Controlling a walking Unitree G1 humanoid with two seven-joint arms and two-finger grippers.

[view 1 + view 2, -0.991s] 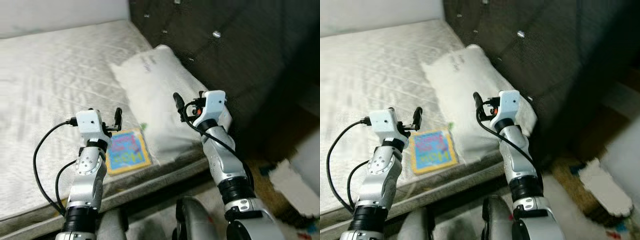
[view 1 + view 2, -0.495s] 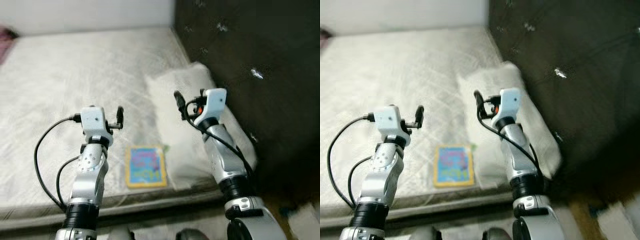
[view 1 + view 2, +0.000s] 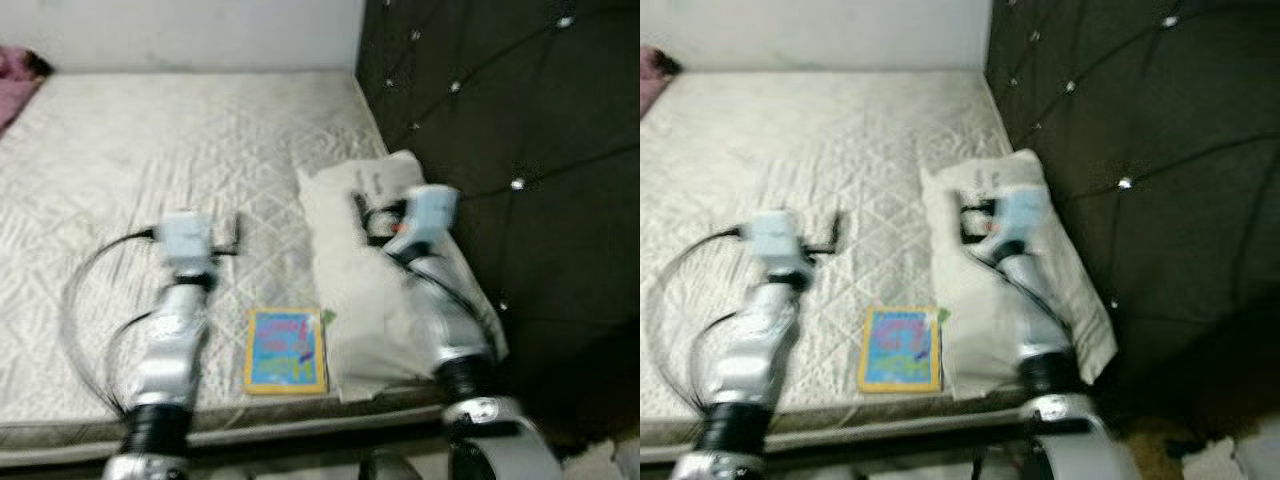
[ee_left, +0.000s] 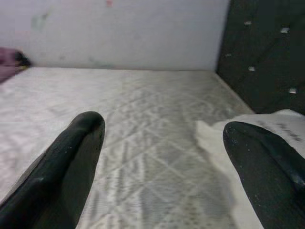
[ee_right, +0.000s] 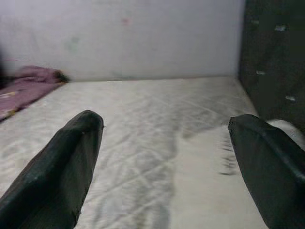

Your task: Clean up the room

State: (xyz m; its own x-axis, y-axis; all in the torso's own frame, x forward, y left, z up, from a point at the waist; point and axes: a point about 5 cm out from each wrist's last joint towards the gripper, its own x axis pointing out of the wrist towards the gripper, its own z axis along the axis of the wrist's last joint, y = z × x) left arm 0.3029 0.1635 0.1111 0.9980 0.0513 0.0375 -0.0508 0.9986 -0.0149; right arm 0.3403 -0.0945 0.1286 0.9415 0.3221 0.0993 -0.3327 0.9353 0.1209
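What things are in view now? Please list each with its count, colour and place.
mattress: one, off-white quilted, spread before the robot
pillow: one, white, on the mattress beside the headboard
book: one, yellow-edged with blue cover, flat near the mattress's front edge, left of the pillow
cloth: one, purple, at the mattress's far left corner
headboard: one, dark tufted, right of the mattress
wall: white, behind the mattress
left gripper: fingers apart, above the mattress
right gripper: fingers apart, above the pillow

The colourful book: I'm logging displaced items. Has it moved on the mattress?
No. The book lies beside the pillow corner as before; the camera shifted.
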